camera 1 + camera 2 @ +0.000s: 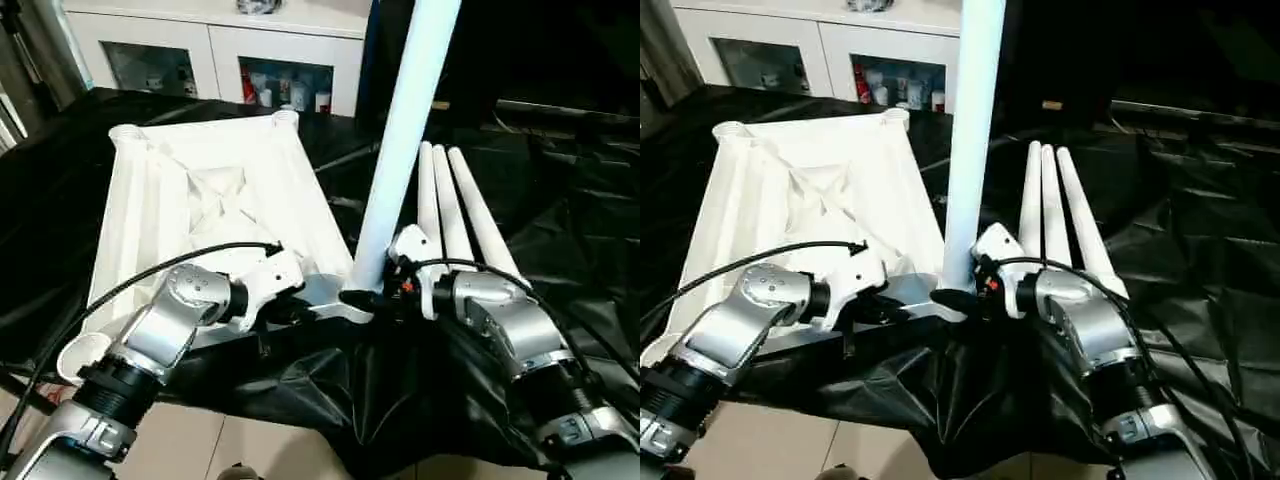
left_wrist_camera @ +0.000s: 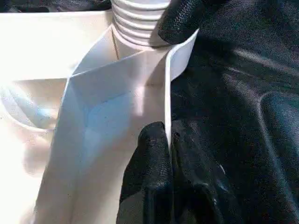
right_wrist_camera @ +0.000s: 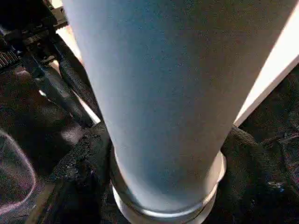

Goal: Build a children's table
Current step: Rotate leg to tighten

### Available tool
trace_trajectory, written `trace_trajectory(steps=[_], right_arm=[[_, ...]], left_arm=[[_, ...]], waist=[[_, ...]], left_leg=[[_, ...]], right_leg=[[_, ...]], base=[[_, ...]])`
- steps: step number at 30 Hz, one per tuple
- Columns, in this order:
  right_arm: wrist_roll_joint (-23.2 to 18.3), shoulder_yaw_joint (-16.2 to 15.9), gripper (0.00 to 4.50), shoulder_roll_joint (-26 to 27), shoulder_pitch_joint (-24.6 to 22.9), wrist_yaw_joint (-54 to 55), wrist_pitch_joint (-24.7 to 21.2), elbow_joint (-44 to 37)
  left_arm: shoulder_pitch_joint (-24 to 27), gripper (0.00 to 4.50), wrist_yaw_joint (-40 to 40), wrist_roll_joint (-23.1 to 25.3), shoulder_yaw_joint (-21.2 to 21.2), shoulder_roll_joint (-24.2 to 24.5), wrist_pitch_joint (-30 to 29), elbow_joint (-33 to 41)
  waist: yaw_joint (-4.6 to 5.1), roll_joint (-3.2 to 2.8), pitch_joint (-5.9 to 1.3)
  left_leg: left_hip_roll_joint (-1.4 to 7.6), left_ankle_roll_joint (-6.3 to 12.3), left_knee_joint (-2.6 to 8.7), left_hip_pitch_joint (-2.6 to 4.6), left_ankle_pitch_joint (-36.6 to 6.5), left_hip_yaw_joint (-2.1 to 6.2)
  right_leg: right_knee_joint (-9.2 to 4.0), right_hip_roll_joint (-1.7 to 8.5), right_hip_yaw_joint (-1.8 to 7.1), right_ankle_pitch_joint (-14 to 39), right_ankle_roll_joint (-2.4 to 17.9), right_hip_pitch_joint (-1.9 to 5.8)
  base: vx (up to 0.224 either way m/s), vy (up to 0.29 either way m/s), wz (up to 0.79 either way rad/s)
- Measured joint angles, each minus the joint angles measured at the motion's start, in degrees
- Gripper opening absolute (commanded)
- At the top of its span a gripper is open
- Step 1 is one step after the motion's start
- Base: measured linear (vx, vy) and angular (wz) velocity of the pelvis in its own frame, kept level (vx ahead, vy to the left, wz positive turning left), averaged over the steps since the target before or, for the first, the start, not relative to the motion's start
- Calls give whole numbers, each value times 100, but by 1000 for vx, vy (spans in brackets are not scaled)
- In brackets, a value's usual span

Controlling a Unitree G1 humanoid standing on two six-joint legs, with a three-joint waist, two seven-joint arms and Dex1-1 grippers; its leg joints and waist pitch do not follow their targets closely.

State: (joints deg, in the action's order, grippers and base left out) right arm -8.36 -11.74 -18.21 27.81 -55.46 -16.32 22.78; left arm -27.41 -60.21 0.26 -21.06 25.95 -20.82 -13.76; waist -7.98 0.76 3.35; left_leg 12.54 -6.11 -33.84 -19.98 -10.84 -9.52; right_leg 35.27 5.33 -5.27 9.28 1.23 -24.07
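left gripper (image 2: pixel 163 140) clamped shut on the thin near wall of the white tabletop (image 1: pixel 200 200), one black finger on each side of the rim, right at the near right corner. right gripper (image 1: pixel 385 290) set against the base of the upright leg (image 1: pixel 400 130), black fingers (image 3: pixel 77 158) apart around the tube; cannot tell whether pressing on it or merely beside it. no brand, label or readable writing anywhere on the plastic. tabletop lying upside down on the black-draped work table (image 1: pixel 560 200), ribbed underside up, raised walls all round, round sockets at the far corners (image 1: pixel 285 118). upright leg a long, smooth, pale tube, standing in the near right corner socket and leaning slightly away to the right, ribbed threaded end (image 2: pixel 140 21) seen just above the socket wall in the left wrist view, a collar ring at its foot in the right wrist view. three more white tapered legs (image 1: pixel 455 215) lying side by side on the black cloth just right of the tabletop, close together. white cabinet (image 1: pixel 220 50) with glass doors behind the table.
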Motion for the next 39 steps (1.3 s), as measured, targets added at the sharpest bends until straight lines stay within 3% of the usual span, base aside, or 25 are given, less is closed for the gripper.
trace_trajectory(steps=[5,10,13,19,20,21,29,33,39], right_arm=[[13,48,275,104,0,251,22,82],[144,471,274,623,209,1490,48,625],[183,961,274,1209,668,2988,10,1327],[136,1490,274,1657,1239,4387,73,2183],[134,1528,309,1675,1260,4406,90,2223],[135,1533,344,1679,1267,4410,108,2239],[138,1551,388,1818,1304,4156,274,2489],[266,1277,388,1688,1265,3788,335,2447],[424,766,388,1111,854,2746,300,1749]], left_arm=[[-38,0,187,7,41,-142,-36,-133],[-362,0,1031,121,145,-775,-303,-670],[-836,0,2044,200,390,-1573,-715,-1362],[-1276,0,3036,236,510,-2293,-861,-2094],[-1280,0,3060,236,510,-2311,-861,-2102],[-1282,0,3061,242,509,-2312,-861,-2102],[-1266,0,3036,403,476,-2119,-647,-2101],[-1107,0,2691,414,372,-1838,-447,-1890],[-758,0,1834,371,222,-1367,-245,-1311]], waist=[[-3,0,-1],[2,2,-3],[1,-5,-3],[-28,-34,-21],[-28,-35,-22],[-27,-36,-22],[70,-36,-22],[136,-36,-22],[109,-36,-22]], left_leg=[[0,0,-2,5,0,0],[-1,-16,-4,8,9,-1],[-14,-28,-6,0,17,-2],[-22,-27,-2,-6,17,8],[-22,-27,-3,-13,17,8],[-22,-27,-3,-13,17,8],[-20,-27,2,-12,17,9],[-19,-27,13,-10,17,9],[-16,-27,23,-15,17,8]], right_leg=[[0,0,0,-2,2,8],[-7,1,1,-9,-26,12],[-21,3,1,-30,-25,7],[-24,5,-4,-35,-33,13],[-24,5,-4,-36,-34,14],[-24,5,-4,-35,-34,17],[-24,2,-7,-37,-34,8],[-24,2,-9,-36,-34,7],[-28,2,-11,-34,-37,4]], base=[[0,0,0],[0,0,0],[0,0,0],[0,0,0],[0,0,0],[0,0,0],[0,0,0],[0,0,0],[0,0,0]])
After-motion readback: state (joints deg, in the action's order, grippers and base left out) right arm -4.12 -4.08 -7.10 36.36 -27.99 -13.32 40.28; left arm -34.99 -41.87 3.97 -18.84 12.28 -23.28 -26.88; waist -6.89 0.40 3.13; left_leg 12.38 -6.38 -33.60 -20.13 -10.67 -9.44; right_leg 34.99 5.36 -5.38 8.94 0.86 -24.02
